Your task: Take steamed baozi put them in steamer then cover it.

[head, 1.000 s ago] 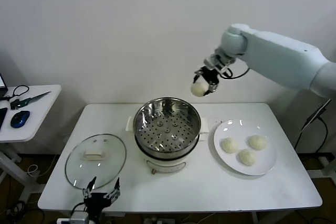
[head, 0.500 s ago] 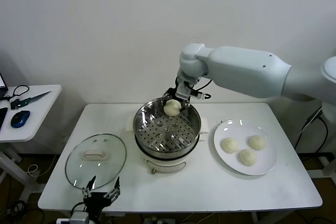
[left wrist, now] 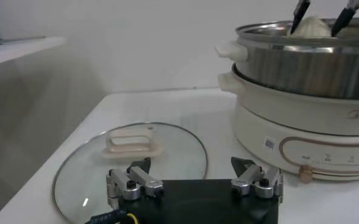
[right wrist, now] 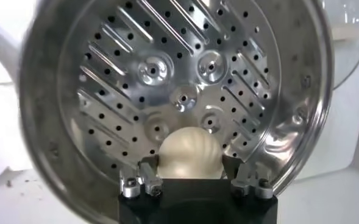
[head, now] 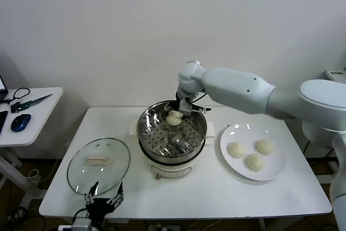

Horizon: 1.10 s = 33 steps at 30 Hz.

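The right pincer [head: 174, 113] reached in over the far rim of the round shiny stainless-steel steamer basket [head: 198, 133] and held one smooth cream-white dough bun [head: 174, 117] between its fingers, above the far part of the perforated floor. In the right wrist view the bun [right wrist: 189, 153] sat clamped between the two finger pads, with the holed steel floor [right wrist: 167, 79] spread out beyond it. The basket stood on its cream-white electric pot base [left wrist: 301, 131] at the middle of the white table [head: 216, 193]. Three more cream-white buns [head: 236, 149] lay on the flat white plate [head: 277, 171] to the right of the pot. The round clear glass lid with a cream-white handle [head: 98, 165] lay flat on the table to the left of the pot. The left pincer [head: 102, 194] waited at the near table edge just beside the lid, its jaws spread wide and holding nothing
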Tool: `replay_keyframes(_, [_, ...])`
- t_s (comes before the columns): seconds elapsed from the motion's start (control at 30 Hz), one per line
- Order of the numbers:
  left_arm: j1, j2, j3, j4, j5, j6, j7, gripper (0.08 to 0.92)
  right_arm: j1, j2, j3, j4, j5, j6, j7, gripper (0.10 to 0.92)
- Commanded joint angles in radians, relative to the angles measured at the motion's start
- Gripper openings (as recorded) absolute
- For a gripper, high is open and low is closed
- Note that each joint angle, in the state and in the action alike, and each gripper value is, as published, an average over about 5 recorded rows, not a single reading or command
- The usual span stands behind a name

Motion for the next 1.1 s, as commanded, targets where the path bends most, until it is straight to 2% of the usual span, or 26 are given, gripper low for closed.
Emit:
replay_keyframes(0.03, [-0.003, 0.003, -0.004, 0.002, -0.004, 0.002, 0.0, 0.823, -0.065, 0.039, 0.041, -0.102, -0.079, 0.028, 0.03, 0.702])
replay_keyframes(0.23, [-0.01, 0.002, -0.005, 0.004, -0.004, 0.005, 0.0, 0.823, -0.063, 0.041, 0.034, -0.102, -0.025, 0.031, 0.026, 0.735])
replay_keyframes(0.43, [-0.012, 0.0, -0.002, 0.004, -0.004, 0.007, 0.0, 0.823, 0.026, -0.015, 0.008, -0.011, 0.144, 0.016, -0.016, 0.819])
replay_keyframes(0.57, [-0.013, -0.002, 0.002, 0.002, -0.003, 0.007, 0.001, 0.823, 0.189, -0.1, -0.069, 0.082, 0.453, -0.065, -0.109, 0.822])
replay_keyframes(0.7, [-0.014, -0.004, 0.004, -0.001, -0.003, 0.007, 0.002, 0.823, 0.399, -0.215, -0.277, 0.171, 0.874, -0.263, -0.187, 0.823])
replay_keyframes(0.77, [-0.014, -0.004, 0.004, -0.004, -0.007, 0.006, 0.002, 0.823, 0.481, -0.284, -0.379, 0.214, 0.994, -0.372, -0.206, 0.823])
replay_keyframes(0.93, [-0.018, -0.003, 0.007, 0.0, -0.015, 0.002, 0.0, 0.823, 0.58, -0.454, -0.549, 0.294, 0.997, -0.579, -0.168, 0.823])
replay_keyframes(1.1, [-0.018, -0.003, 0.007, -0.004, -0.022, -0.003, -0.001, 0.823, 0.508, -0.598, -0.614, 0.345, 0.967, -0.733, -0.093, 0.823])
